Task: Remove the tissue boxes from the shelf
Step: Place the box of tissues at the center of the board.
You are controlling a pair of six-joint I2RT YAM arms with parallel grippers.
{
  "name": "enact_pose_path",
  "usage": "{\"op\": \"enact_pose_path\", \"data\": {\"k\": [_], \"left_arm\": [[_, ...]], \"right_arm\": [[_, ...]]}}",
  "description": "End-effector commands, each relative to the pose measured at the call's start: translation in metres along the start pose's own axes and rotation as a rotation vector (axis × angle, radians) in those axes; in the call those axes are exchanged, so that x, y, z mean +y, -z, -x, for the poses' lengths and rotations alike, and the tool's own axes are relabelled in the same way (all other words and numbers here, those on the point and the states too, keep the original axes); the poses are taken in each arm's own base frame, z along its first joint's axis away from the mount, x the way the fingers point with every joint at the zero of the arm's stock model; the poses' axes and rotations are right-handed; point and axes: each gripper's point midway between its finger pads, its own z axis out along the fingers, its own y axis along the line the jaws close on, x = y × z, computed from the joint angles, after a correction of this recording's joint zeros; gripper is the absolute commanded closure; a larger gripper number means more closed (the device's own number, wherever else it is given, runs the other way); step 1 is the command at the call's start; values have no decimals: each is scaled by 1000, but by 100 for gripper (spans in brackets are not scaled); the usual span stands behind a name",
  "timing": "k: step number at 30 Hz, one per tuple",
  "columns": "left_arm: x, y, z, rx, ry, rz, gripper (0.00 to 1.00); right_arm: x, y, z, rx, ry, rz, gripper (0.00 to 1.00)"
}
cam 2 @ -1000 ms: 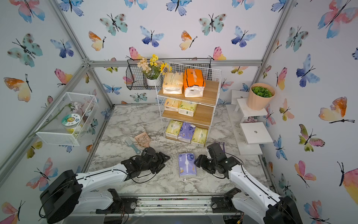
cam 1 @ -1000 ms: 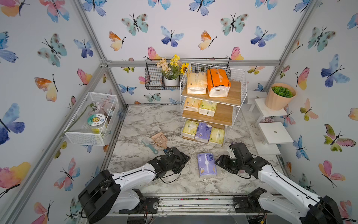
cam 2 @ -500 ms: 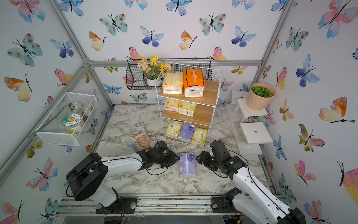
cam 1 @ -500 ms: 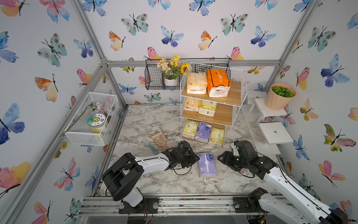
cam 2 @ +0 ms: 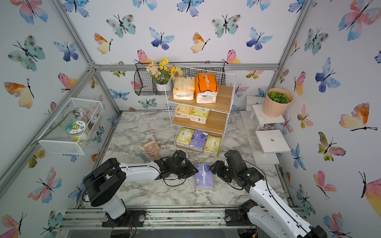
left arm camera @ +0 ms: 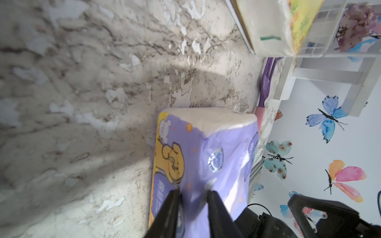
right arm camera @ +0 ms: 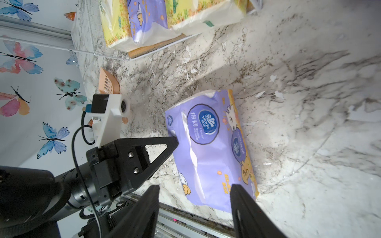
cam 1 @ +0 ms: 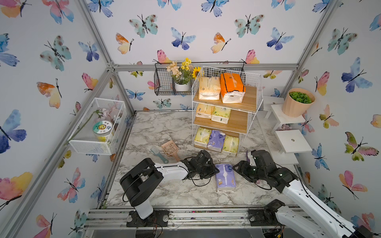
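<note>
Eight tissue packs (cam 2: 183, 88) were counted in both top views.

Seven stood on the shelf (cam 1: 250, 101), a three-tier white wire rack at the back of the marble tabletop (cam 1: 165, 127).
- Top tier: peach pack (cam 1: 209, 87) beside orange pack (cam 1: 232, 84).
- Middle tier: pale yellow pack (cam 1: 204, 110) beside middle yellow-green pack (cam 1: 221, 114).
- Bottom tier: yellow pack (cam 1: 202, 137), shelved lavender pack (cam 1: 215, 140) and bottom yellow-green pack (cam 1: 230, 144), in a row.

One loose lavender pack (cam 1: 225, 176) lay flat on the tabletop in front of the shelf, between the two arms.

Left fingers (left arm camera: 171, 210) were drawn close together, pinching the wrap at one side of the loose lavender pack.

Right fingers (right arm camera: 148, 206) were spread wide and held nothing. They stood at the opposite side of that pack; whether one touched it could not be told.

Also on the tabletop were a peach scoop (cam 1: 170, 147) and a teal brush (cam 1: 157, 153), just beside each other, left of the shelf.
</note>
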Motion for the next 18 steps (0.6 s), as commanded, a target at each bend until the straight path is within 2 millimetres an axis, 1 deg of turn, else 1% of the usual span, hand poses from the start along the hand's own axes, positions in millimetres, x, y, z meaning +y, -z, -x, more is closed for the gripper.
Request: {"op": "enact_pose_path", "data": {"k": [1, 3, 5, 8, 11, 12, 13, 15, 16, 18], "left_arm": [[-12, 5, 3, -13, -20, -18, 61], [-14, 12, 9, -58, -7, -11, 57], [-17, 28, 18, -134, 9, -9, 54], [-21, 61, 34, -289, 37, -13, 47], [-27, 100, 52, -450, 32, -11, 43], [-30, 114, 59, -504, 31, -14, 42], [-34, 127, 64, -553, 31, -19, 42], [-39, 149, 74, -633, 28, -35, 41], [-42, 160, 78, -671, 28, -42, 40], [-45, 179, 84, -735, 18, -50, 39]], "right_arm": [[-3, 6, 5, -29, 17, -39, 38], [0, 9, 9, -40, 32, -42, 38], [10, 15, 15, -59, 54, -29, 38], [35, 27, 29, -100, 104, 18, 39], [71, 54, 56, -192, 167, 53, 41], [86, 65, 67, -224, 194, 64, 42], [107, 81, 78, -262, 228, 91, 43], [138, 101, 94, -295, 295, 109, 43], [156, 113, 101, -309, 338, 126, 43], [188, 133, 110, -321, 418, 168, 43]]}}
